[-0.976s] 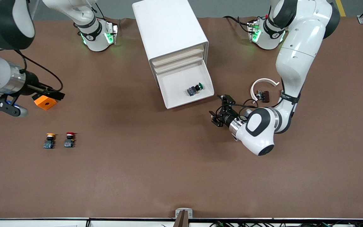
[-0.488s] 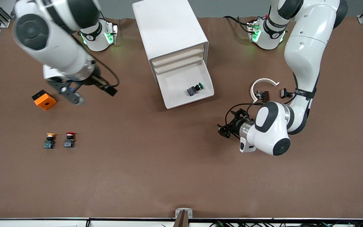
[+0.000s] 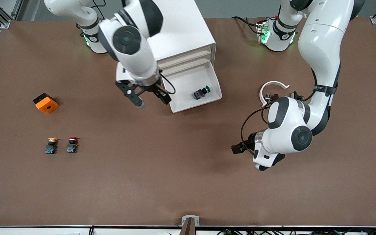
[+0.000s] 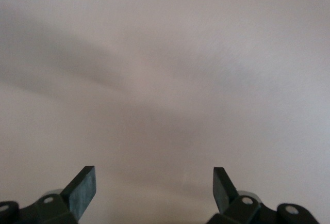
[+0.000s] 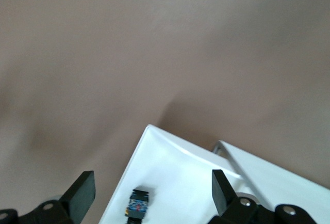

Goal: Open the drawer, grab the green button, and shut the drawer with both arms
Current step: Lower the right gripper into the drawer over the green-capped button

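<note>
The bottom drawer (image 3: 181, 96) of the white cabinet (image 3: 175, 29) stands pulled open. The green-capped button (image 3: 202, 92) lies on its side in it, near the front rim. My right gripper (image 3: 151, 99) is open and empty, over the drawer's front corner toward the right arm's end. The right wrist view shows the drawer (image 5: 180, 170) and the button's blue base (image 5: 137, 206) between the open right gripper (image 5: 153, 193). My left gripper (image 3: 240, 150) is open and empty over bare table, away from the drawer. Its wrist view shows the left gripper (image 4: 153, 185) above plain tabletop.
An orange block (image 3: 45, 103), a yellow-capped button (image 3: 51, 145) and a red-capped button (image 3: 72, 145) lie toward the right arm's end. A white ring piece (image 3: 271, 86) with small black parts (image 3: 271, 97) lies beside the left arm's elbow.
My right arm has swung from its end of the table across to the open drawer's corner. My left gripper has drawn away from the drawer toward the front camera.
</note>
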